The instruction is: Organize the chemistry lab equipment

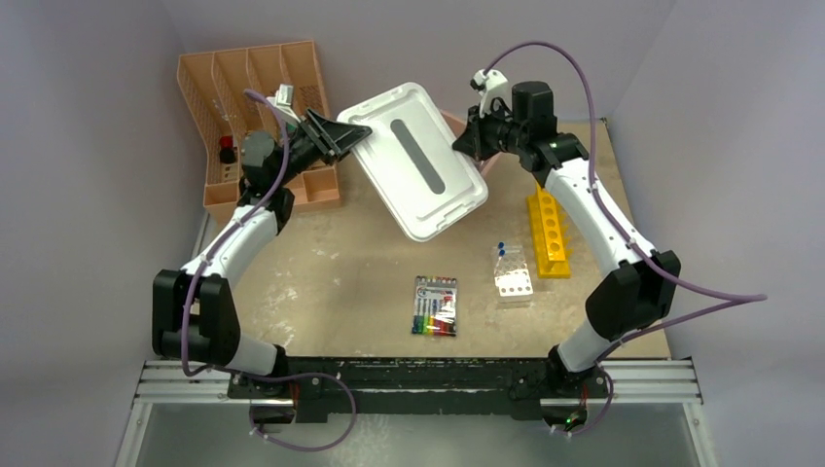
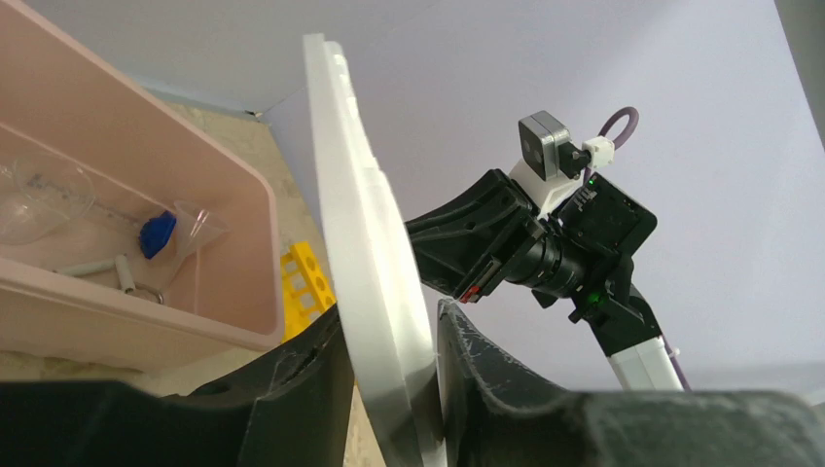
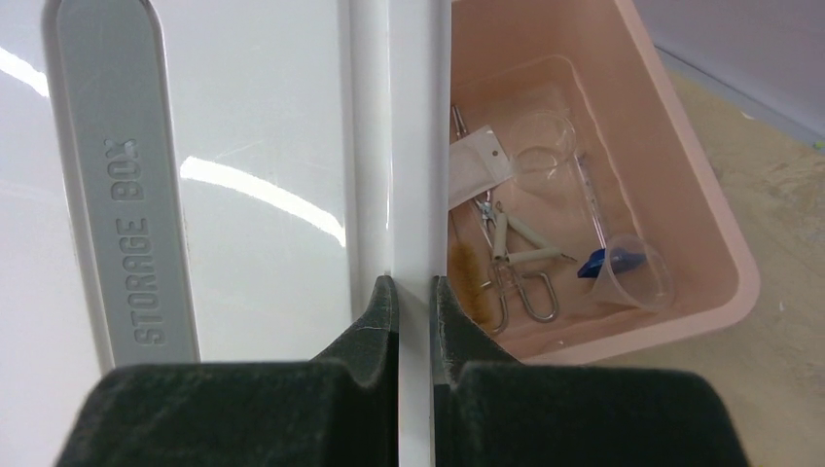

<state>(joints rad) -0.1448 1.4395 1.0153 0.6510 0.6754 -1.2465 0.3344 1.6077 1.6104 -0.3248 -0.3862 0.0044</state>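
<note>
White lid (image 1: pixel 413 161) (embossed "STORAGE BOX"): held tilted above pink bin (image 3: pixel 681 195), hiding most of bin in top view. Left tool (image 1: pixel 342 136) clenched on lid's left edge; right tool (image 1: pixel 465 141) clenched on opposite edge. Inside bin: metal tongs (image 3: pixel 516 263), brown bristle brush (image 3: pixel 465 277) just beside them, small clear packet (image 3: pixel 472 165), blue hexagonal-based cylinder (image 3: pixel 623 272) toward bin corner. On surface (image 1: pixel 340 282), on arm-base side of bin: clear tube rack (image 1: pixel 513 277) holding blue-capped tubes (image 1: pixel 501 249).

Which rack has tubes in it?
The clear rack, the one nearer the robot than the yellow rack. Blue-capped tubes stand at its far edge, while the yellow one's holes look empty.
</note>
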